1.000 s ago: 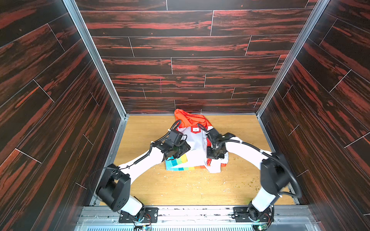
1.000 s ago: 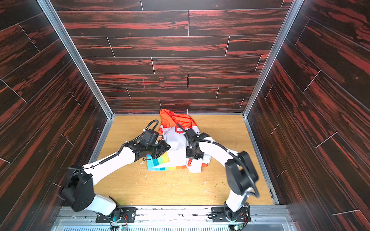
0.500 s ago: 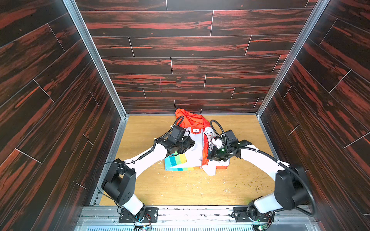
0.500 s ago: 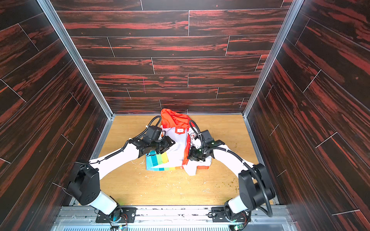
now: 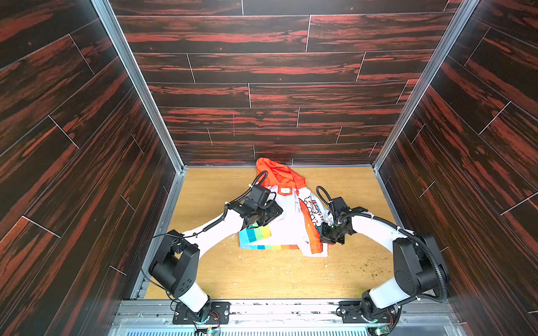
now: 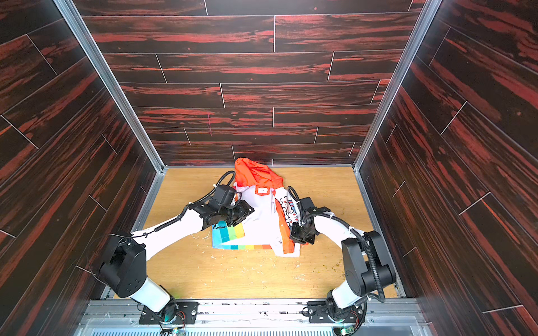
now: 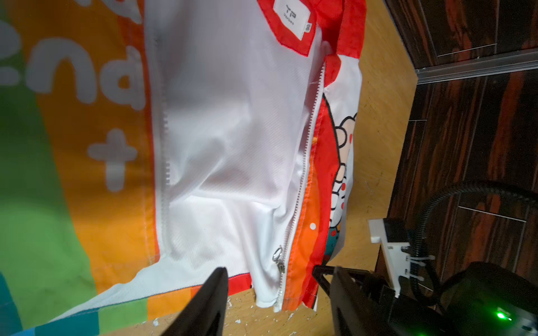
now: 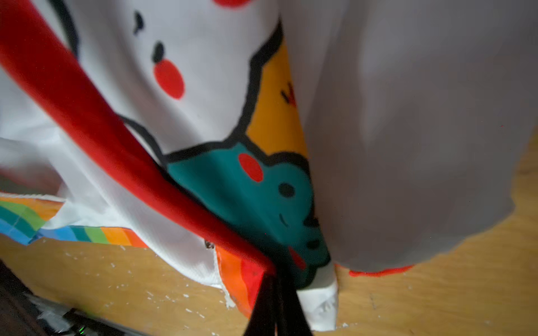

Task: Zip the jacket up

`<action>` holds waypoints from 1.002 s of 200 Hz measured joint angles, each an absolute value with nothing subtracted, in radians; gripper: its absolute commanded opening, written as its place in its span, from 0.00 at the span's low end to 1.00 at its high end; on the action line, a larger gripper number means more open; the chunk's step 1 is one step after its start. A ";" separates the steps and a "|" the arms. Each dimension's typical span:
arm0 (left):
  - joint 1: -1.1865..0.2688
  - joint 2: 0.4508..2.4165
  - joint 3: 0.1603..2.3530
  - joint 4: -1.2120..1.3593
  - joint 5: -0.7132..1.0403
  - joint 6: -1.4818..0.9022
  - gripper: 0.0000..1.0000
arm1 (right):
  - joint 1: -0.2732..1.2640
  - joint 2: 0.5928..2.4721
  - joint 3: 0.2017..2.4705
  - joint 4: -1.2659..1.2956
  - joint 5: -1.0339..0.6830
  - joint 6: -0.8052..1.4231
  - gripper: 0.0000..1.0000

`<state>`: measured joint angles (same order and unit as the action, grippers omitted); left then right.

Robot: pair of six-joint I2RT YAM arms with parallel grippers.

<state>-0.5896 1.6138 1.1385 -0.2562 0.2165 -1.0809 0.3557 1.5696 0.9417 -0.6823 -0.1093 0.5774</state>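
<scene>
The jacket [image 5: 286, 224] [image 6: 262, 221] lies open on the wooden floor, orange hood [image 5: 276, 174] toward the back wall and rainbow hem toward the front. Both top views show my left gripper [image 5: 263, 222] [image 6: 237, 217] over its left front panel. In the left wrist view that gripper [image 7: 276, 288] is open and empty, with the zipper slider [image 7: 279, 263] low on the right-hand teeth just beyond its fingertips. My right gripper [image 5: 327, 239] [image 6: 300, 239] [image 8: 276, 280] is shut on the jacket's [image 8: 203, 87] right front panel at the hem corner.
White crumbs [image 5: 294, 270] are scattered over the bare wooden floor [image 5: 276, 279] in front of the jacket. Dark wood-pattern walls [image 5: 87, 174] close in left, right and back. A metal rail [image 5: 276, 308] with both arm bases runs along the front edge.
My right gripper has moved right and toward the front, drawing the right front panel outward with it. The left gripper has shifted slightly toward the jacket's middle and stays open.
</scene>
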 measured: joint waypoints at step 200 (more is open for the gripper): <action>-0.594 1.682 1.167 -0.233 0.270 -1.074 0.54 | 0.388 1.616 1.208 -0.741 -0.121 0.538 0.76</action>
<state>-0.5938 1.6817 1.1671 -0.2325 0.2703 -1.0744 0.3882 1.6157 1.2076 -0.7410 -0.1215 0.5377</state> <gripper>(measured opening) 0.555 0.763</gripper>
